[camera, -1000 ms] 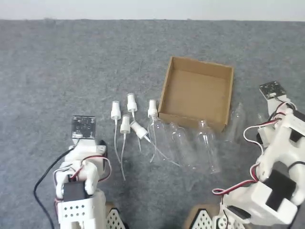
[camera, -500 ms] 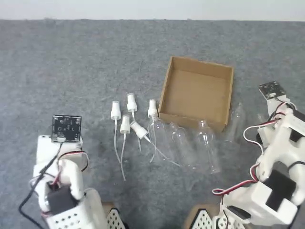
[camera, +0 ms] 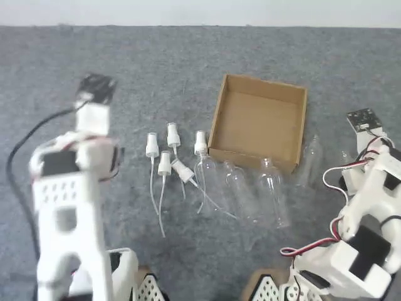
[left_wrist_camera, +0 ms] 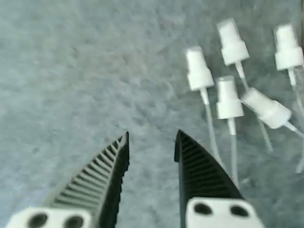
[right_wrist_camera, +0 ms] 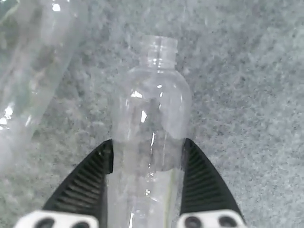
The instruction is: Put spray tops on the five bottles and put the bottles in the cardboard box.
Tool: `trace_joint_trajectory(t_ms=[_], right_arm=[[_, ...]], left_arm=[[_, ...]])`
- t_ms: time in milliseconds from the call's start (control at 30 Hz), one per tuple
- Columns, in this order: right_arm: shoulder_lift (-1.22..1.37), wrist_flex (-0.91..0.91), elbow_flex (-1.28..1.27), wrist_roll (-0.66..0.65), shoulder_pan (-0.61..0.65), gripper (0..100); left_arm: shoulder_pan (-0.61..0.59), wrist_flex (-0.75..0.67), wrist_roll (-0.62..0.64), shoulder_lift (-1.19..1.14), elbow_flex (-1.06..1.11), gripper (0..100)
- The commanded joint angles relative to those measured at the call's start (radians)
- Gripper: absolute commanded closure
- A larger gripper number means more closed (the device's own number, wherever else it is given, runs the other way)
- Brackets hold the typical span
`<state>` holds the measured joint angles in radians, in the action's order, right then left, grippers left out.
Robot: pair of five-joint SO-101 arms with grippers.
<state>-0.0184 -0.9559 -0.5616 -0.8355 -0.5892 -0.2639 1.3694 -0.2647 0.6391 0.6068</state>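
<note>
Bottle lies clamped between right gripper fingers at frame centre; left gripper, part open, has spray tops upper right.

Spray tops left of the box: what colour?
The spray tops are plain white. The left wrist view shows them best.

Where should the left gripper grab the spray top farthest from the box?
Grip the spray top by its white head, not the thin tube. It lies flat on the carpet, so bring the open left gripper straight down, jaws across the head.
</note>
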Motion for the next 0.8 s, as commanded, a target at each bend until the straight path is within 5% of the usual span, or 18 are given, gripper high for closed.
trace_joint_trajectory(t_ms=[0,367,767], right_arm=[[-0.087,0.005,-0.078,0.008,-0.031,99.3],[-0.12,0.012,-0.094,0.006,-0.031,99.3],[-0.124,0.012,-0.091,0.006,-0.031,99.3]], left_arm=[[0.101,-0.08,0.103,-0.163,-0.084,84],[0.219,-0.287,0.269,-0.477,-0.163,84],[0.169,-0.416,0.354,-0.841,-0.332,84]])
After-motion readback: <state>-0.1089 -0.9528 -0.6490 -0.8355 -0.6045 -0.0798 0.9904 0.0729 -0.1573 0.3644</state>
